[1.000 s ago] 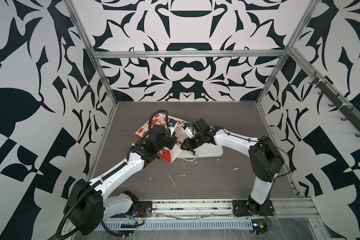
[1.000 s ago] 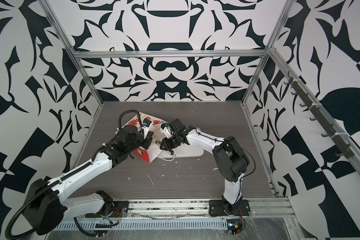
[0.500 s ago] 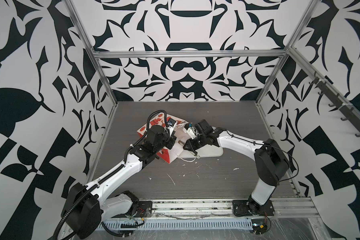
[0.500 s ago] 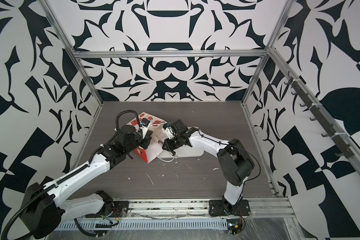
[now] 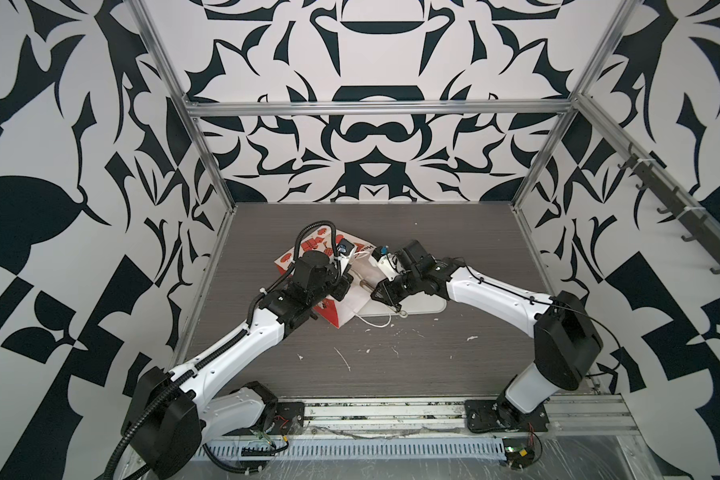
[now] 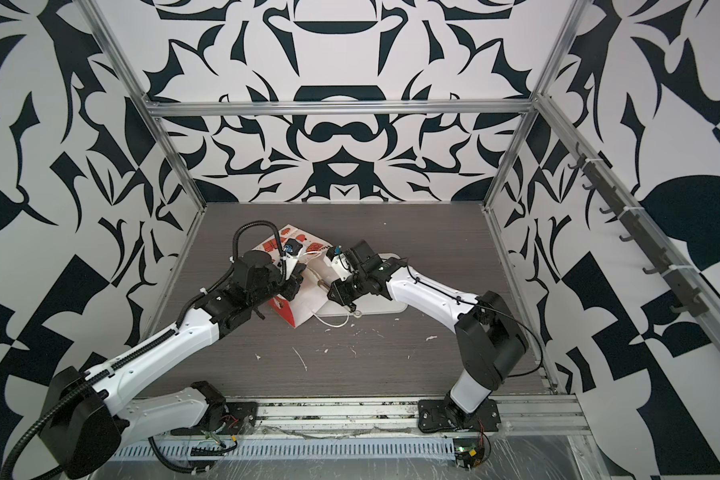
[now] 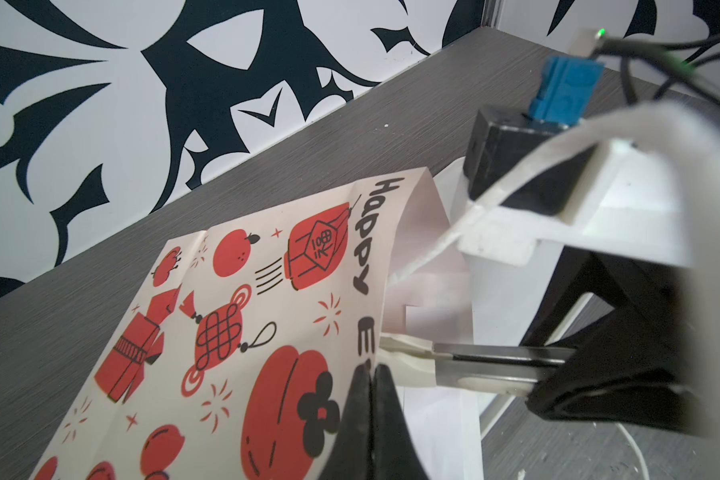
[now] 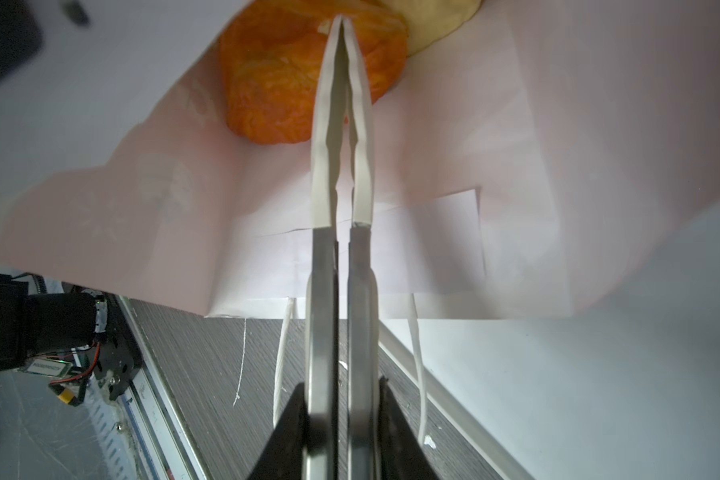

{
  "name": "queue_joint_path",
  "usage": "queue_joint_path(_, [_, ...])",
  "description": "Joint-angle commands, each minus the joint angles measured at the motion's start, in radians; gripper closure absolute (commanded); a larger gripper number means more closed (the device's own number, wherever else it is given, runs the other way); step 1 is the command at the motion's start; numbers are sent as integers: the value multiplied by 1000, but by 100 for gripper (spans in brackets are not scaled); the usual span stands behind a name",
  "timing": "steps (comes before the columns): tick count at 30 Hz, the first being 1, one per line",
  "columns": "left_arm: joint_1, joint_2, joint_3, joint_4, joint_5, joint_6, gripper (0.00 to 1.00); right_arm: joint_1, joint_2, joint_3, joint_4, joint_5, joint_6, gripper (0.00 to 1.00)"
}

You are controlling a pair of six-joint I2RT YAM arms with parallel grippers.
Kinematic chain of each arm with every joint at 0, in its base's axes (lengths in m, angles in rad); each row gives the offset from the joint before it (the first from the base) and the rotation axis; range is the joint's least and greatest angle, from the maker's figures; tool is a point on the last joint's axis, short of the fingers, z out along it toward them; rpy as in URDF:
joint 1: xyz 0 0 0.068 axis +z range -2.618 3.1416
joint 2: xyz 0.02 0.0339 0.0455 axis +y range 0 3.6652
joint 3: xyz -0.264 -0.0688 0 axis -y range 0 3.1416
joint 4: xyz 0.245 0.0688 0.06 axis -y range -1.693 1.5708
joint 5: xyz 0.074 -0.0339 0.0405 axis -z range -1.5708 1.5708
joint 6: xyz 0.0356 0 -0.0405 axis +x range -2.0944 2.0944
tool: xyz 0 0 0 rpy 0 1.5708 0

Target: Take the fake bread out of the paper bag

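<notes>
Bread retrieval at close quarters: the job seems to call for the left gripper (image 7: 370, 386), clamped on the upper lip of the side-lying paper bag (image 7: 267, 332), to hold it high while the right gripper (image 8: 341, 25) parts slightly, bites and draws straight out. Its forearm lies low over the white tray (image 5: 431, 306), tips pressed together against fake bread (image 8: 275, 83) deep inside.
</notes>
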Motion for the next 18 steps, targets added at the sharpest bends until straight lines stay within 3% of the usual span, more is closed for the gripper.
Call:
queue_joint_path(1, [0,-4,43,-3,17,11,100,8,-29,-25,44,16,-38,68])
queue_joint_path(13, [0,3,83,-51,27,20,100,71,-141,-131,167,161,-146,58])
queue_joint_path(18, [0,9,86,-53,32,16,100,126,-171,-134,167,272,-223,57])
